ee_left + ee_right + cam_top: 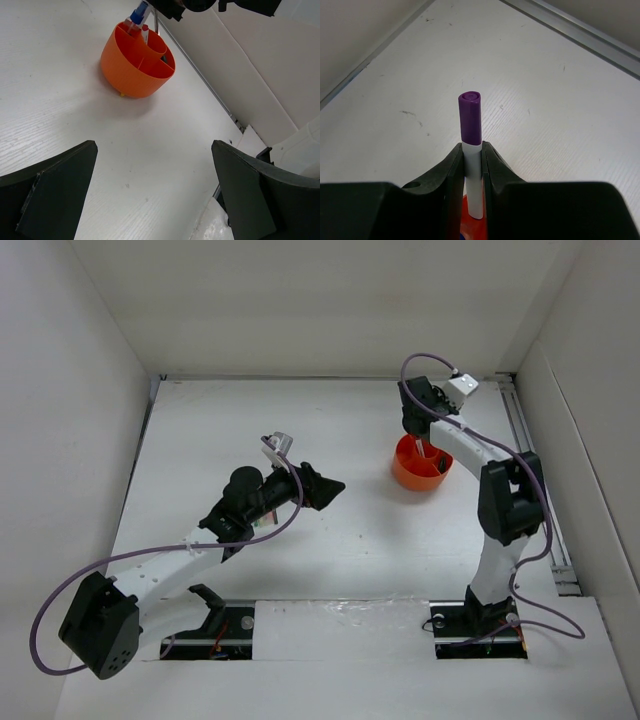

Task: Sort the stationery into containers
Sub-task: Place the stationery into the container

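Observation:
The round orange tub (420, 470) with inner dividers stands right of the table's centre; it also shows in the left wrist view (135, 62). A clear blue-capped bottle (137, 14) and a white red-tipped stick (145, 31) stand in it. My right gripper (471, 148) is shut on a white marker with a purple cap (470, 120), held upright just above the tub's orange inside (472, 229). In the top view the right gripper (418, 435) hangs over the tub. My left gripper (338, 486) is open and empty, left of the tub, its fingers (60, 185) wide apart above bare table.
White walls enclose the table on the left, back and right. A metal rail (535, 470) runs along the right side. A small yellow speck (122, 94) lies at the tub's base. Purple cables loop from both arms.

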